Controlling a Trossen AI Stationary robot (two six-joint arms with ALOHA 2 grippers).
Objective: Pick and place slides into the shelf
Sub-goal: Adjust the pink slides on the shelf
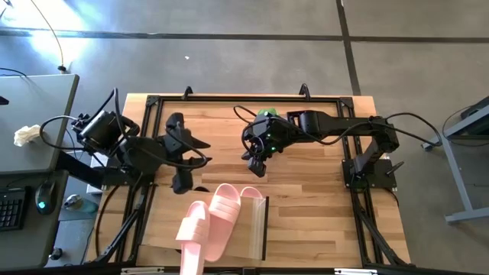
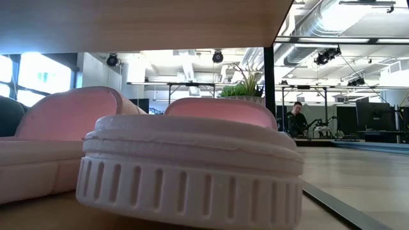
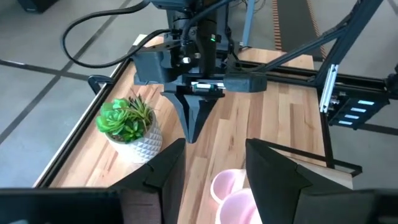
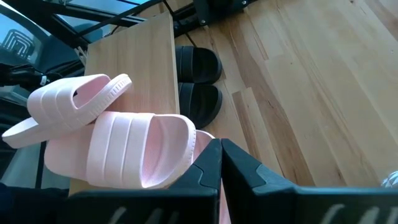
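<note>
Two light pink slides (image 1: 218, 221) lie overlapping on the shelf's top panel (image 1: 254, 237); they also show in the right wrist view (image 4: 124, 149). Two black slides (image 4: 199, 81) stick out from under the shelf's far edge. More pink slides (image 2: 192, 160) lie inside the shelf. My right gripper (image 1: 256, 166) is shut and empty, just beyond the far end of the pink slides. My left gripper (image 1: 197, 162) is open and empty, above the table left of the right gripper, facing it.
A small potted green plant (image 3: 127, 124) stands on the table near its far edge, beside the right arm. Bare wooden tabletop (image 1: 321, 206) lies right of the shelf. A person (image 2: 296, 118) sits far off in the room.
</note>
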